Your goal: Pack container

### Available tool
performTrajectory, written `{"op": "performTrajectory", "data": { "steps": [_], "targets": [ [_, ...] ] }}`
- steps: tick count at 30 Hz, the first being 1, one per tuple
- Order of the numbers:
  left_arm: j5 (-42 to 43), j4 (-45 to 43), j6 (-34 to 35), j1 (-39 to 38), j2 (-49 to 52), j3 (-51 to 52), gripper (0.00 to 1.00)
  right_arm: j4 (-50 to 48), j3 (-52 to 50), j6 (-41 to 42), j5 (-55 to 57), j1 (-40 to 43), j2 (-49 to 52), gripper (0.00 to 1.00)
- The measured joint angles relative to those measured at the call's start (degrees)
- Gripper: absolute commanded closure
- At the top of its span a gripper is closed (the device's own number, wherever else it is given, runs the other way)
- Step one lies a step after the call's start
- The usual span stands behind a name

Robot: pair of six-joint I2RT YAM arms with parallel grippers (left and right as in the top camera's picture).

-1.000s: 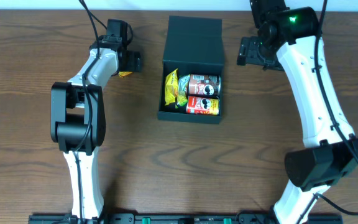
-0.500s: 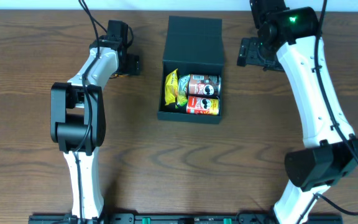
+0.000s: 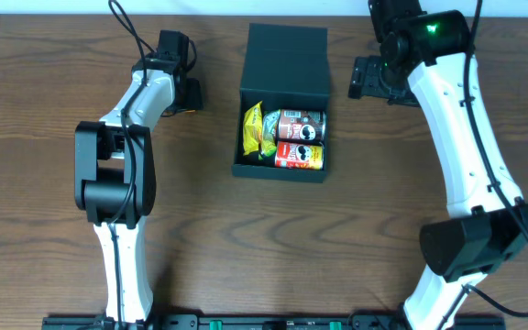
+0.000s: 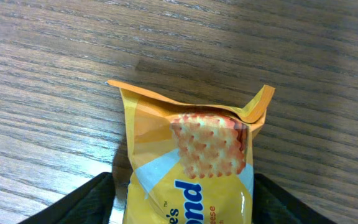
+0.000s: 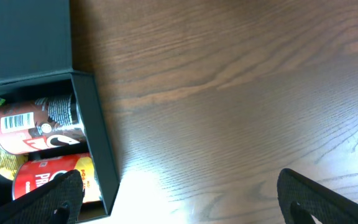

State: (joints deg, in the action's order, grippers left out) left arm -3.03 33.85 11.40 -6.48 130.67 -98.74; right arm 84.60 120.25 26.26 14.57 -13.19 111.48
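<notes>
The step in hand is judged to be pick-up of the yellow cracker packet (image 4: pixel 191 155), which lies on the counter (image 3: pixel 356 238). The left jaws are set open astride it, not yet closed on it. The right jaws are spread wide and empty. The container (image 3: pixel 278 172) stands mid-counter, lid open and part filled. Closing, lifting and carrying rightward are called for next.

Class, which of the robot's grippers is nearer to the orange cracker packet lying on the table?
Left. The left gripper straddles the cracker packet, a finger on either side. The right gripper hangs far off, beyond the container's other side.
</notes>
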Motion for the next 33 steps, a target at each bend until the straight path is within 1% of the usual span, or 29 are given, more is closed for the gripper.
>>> {"op": "performTrajectory", "data": {
  "steps": [2, 6, 10, 13, 23, 26, 27, 33],
  "targets": [
    [0.04, 0.0, 0.44, 0.0, 0.0, 0.0, 0.38, 0.04, 0.0, 0.0, 0.0, 0.0, 0.0, 0.01],
    [0.02, -0.22, 0.61, 0.0, 0.0, 0.0, 0.39, 0.09, 0.0, 0.0, 0.0, 0.0, 0.0, 0.01],
    [0.02, -0.24, 0.74, 0.0, 0.0, 0.0, 0.45, 0.11, 0.0, 0.0, 0.0, 0.0, 0.0, 0.01],
    [0.02, -0.26, 0.83, 0.0, 0.0, 0.0, 0.48, 0.11, 0.0, 0.0, 0.0, 0.0, 0.0, 0.01],
    [0.02, -0.17, 0.81, 0.0, -0.02, 0.0, 0.48, 0.0, 0.0, 0.0, 0.0, 0.0, 0.0, 0.01],
    [0.02, 0.61, 0.81, 0.0, -0.37, 0.02, 0.5, -0.42, 0.0, 0.0, 0.0, 0.0, 0.0, 0.01],
    [0.02, 1.11, 0.79, 0.0, -0.81, 0.02, 0.51, -0.57, 0.0, 0.0, 0.0, 0.0, 0.0, 0.01],
    [0.02, 5.22, 0.81, 0.0, -5.51, 0.02, 0.5, -1.84, 0.0, 0.0, -0.02, 0.0, 0.0, 0.01]
  ]
}}
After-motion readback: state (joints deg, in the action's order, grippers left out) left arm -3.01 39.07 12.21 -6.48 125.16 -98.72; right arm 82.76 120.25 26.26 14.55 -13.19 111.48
